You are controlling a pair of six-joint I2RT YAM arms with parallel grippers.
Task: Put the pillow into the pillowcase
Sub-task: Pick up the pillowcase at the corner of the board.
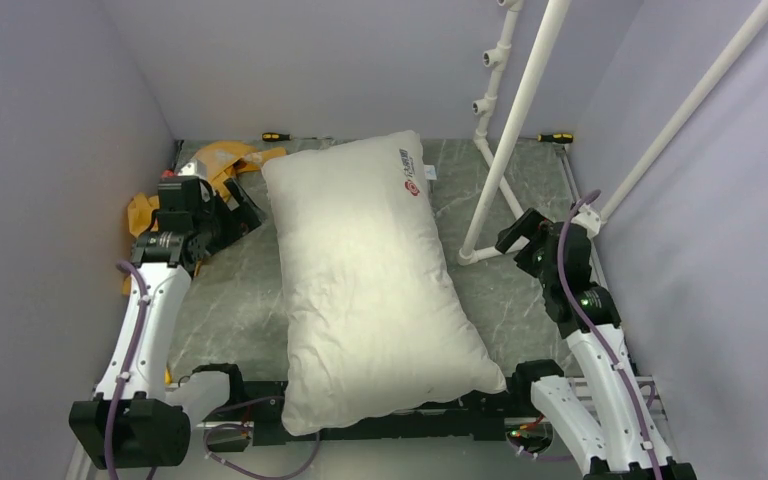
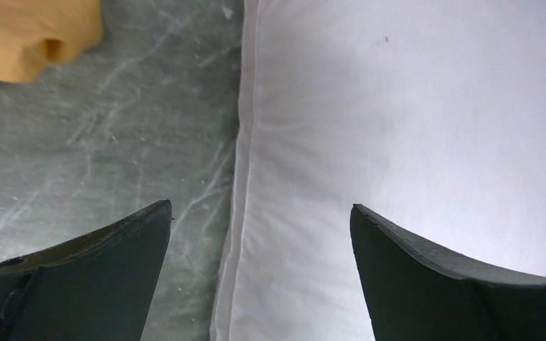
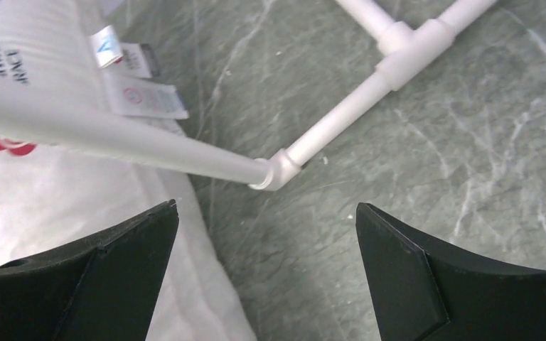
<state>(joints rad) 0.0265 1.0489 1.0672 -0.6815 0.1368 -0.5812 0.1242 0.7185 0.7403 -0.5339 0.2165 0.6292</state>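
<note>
While both arms hover, pillowcase (image 1: 225,158): bunched orange heap in the far-left corner, against the wall.
Left gripper (image 1: 238,212): fingers spread wide, nothing held, straddling the pillow's left seam.
Table (image 1: 230,300): bare strip left of the pillow.
Pillow (image 1: 370,270): flat at centre, long axis near-to-far, logo end far and leaning slightly left, near end over the base rail.
Pipe frame (image 1: 520,110): foot just right of the pillow.
Right gripper (image 1: 512,236): fingers wide apart, empty, above the frame's elbow.

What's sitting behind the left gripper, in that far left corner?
The pillowcase, crumpled orange fabric on the table. The left gripper and its arm cover the middle of it, so its opening and print cannot be seen.
</note>
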